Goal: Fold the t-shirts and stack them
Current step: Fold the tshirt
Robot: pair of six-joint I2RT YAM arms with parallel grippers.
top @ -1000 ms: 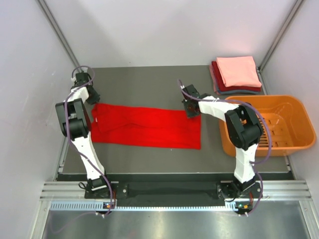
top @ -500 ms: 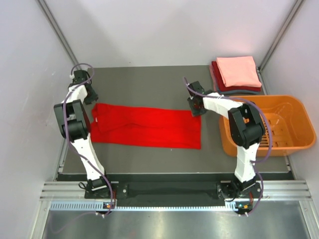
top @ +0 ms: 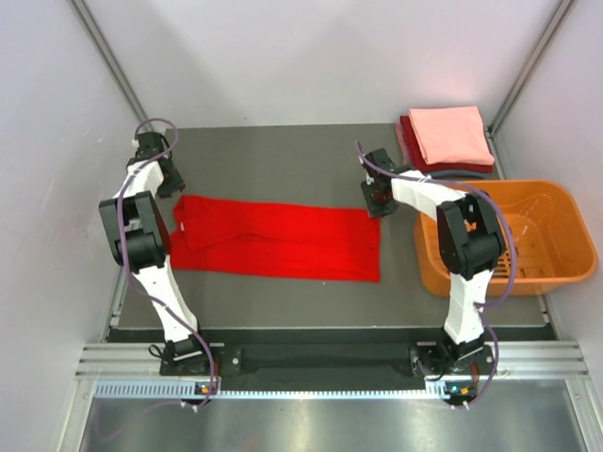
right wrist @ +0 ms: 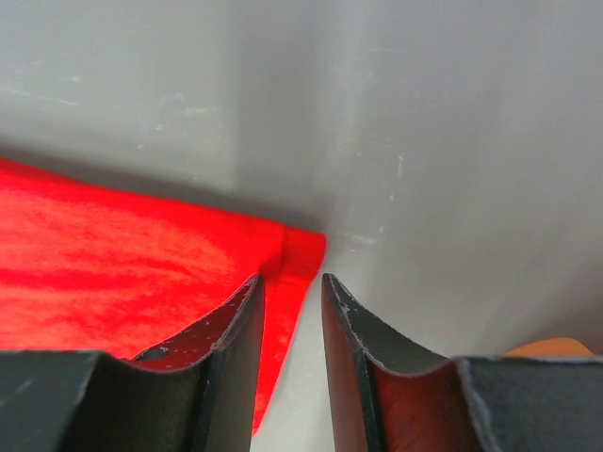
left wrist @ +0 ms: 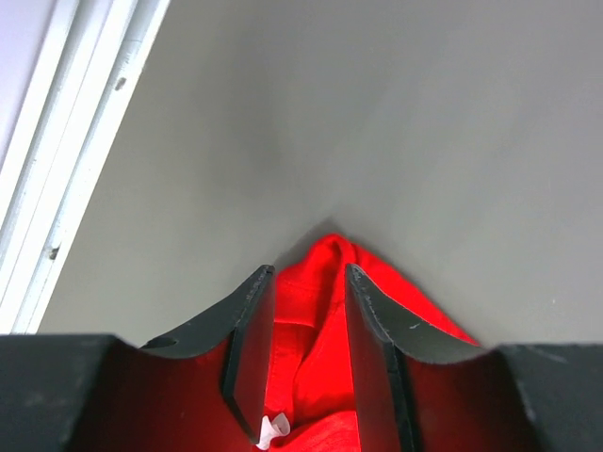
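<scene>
The bright red t-shirt [top: 278, 240] lies flat as a long folded strip across the grey table. My left gripper [top: 171, 186] is at the strip's far left corner. In the left wrist view the left gripper [left wrist: 307, 273] is open, and a raised fold of red cloth [left wrist: 320, 311] lies loose between the jaws. My right gripper [top: 376, 203] is at the far right corner. In the right wrist view the right gripper [right wrist: 291, 281] is open, with the shirt's corner [right wrist: 300, 252] just ahead and its edge between the jaws. A stack of folded shirts stands at the back right: salmon-pink [top: 452, 134] on dark red [top: 407, 141] on grey-blue [top: 454, 173].
An orange plastic basket [top: 556, 202] stands at the right edge, close beside the right arm. White walls enclose the table on the left, back and right. A metal rail [left wrist: 66, 179] runs along the table's left edge.
The right gripper has moved right, off the shirt's far right corner. The left gripper has shifted slightly left. The shirt has stayed flat in place.
</scene>
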